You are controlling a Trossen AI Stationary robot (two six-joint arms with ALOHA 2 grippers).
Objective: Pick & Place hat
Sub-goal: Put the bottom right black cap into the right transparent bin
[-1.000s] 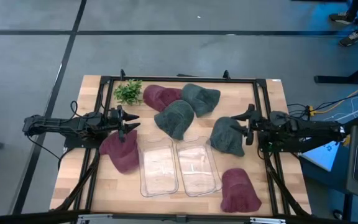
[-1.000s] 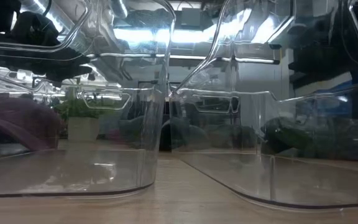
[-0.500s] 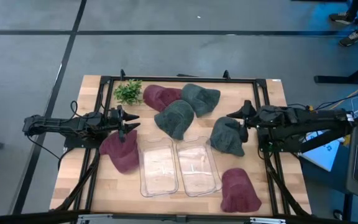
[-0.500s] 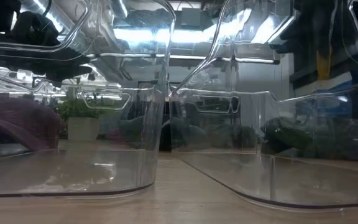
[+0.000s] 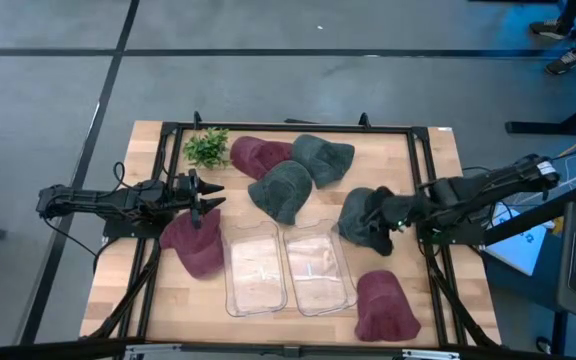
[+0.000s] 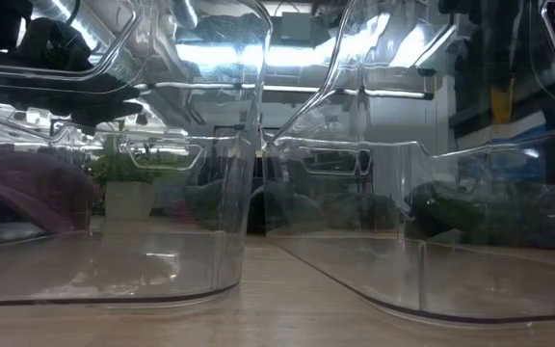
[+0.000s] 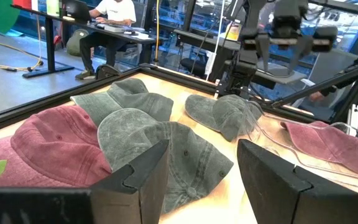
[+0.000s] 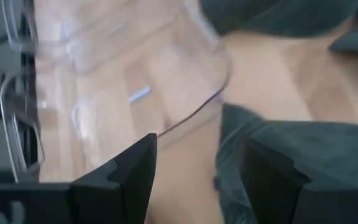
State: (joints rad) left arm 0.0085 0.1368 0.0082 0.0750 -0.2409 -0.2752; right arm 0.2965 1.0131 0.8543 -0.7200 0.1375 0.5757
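Several caps lie flat on the wooden table: two maroon point(image 5: 194, 243) point(image 5: 383, 305) near the front, one maroon point(image 5: 258, 155) and two grey point(image 5: 323, 158) point(image 5: 283, 190) at the back. Another grey hat point(image 5: 364, 220) point(image 8: 291, 149) lies right of the bins. My right gripper point(image 5: 384, 214) point(image 8: 194, 177) hangs open over this hat's right side, slanting down, its fingers above the cloth. My left gripper point(image 5: 206, 196) point(image 7: 201, 177) stands open and level at the table's left, just beyond the left maroon cap.
Two clear plastic bins point(image 5: 256, 268) point(image 5: 318, 268) stand side by side at the middle front, and the right one's corner point(image 8: 185, 93) is close to the grey hat. A small green plant point(image 5: 206, 148) stands at the back left. A black frame point(image 5: 288, 127) runs around the table.
My right gripper has swung toward the front, out over the right grey hat, and has tipped from level to slanting downward. It has stayed open. No hat has moved.
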